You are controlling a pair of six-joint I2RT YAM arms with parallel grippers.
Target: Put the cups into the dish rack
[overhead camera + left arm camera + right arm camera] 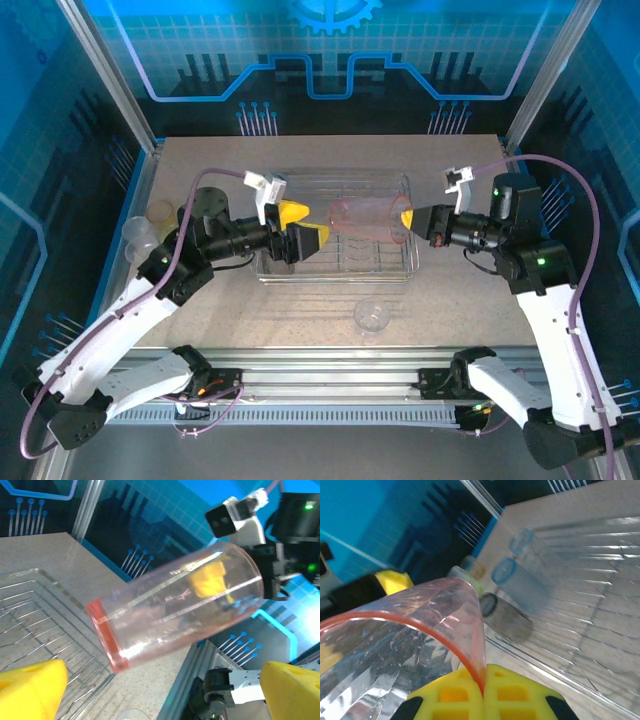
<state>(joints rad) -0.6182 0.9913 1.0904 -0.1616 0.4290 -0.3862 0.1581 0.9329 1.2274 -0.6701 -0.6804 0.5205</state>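
Observation:
A pink-red cup [365, 218] hangs on its side above the silver wire dish rack [385, 268]. My right gripper [403, 215] is shut on it, the rim pinched between the yellow fingers [482, 687]. The cup's base points at my left gripper [303, 226], which stands open over the rack's left part with nothing in it. In the left wrist view the pink cup [175, 605] floats ahead of the open fingers [30, 687]. Two pale blue cups [520, 582] and a smoky grey cup [505, 617] stand upside down in the rack [580, 645].
A clear cup [371, 316] stands on the table between the rack and the front rail. Two more cups [140, 235] stand near the table's left edge, one of them amber [160, 210]. A yellow-green rim [470, 580] shows behind the pink cup.

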